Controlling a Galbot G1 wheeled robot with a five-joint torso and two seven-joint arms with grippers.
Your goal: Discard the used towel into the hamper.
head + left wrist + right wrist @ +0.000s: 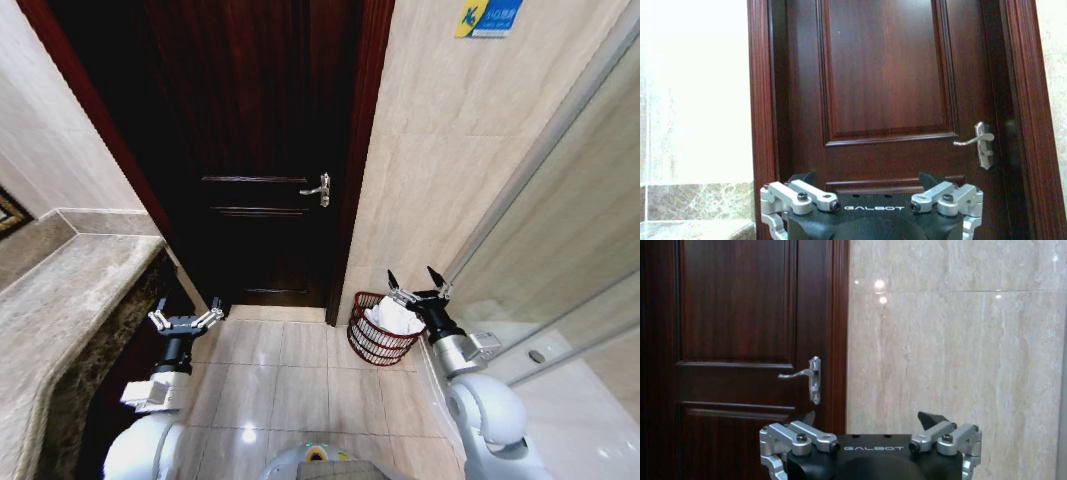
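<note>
The towel (pixel 392 316) lies white inside the hamper (pixel 372 342), which stands on the floor by the door (pixel 260 150). Right gripper (pixel 418 283) hovers above the hamper, jaws open and empty. Left gripper (pixel 186 313) is well away, jaws open. Judgement: lift clear without snagging the rim.

The right gripper (pixel 870 421) stands spread wide apart, its two dark fingertips (pixel 931 419) raised above silver linkages and a black body lettered GALBOT. Beyond it is a dark reddish-brown panelled door (pixel 733 340) with a silver lever handle (pixel 808 375) near its edge. Beside the door frame rises a glossy beige tiled wall (pixel 953 350) with small light reflections.
</note>
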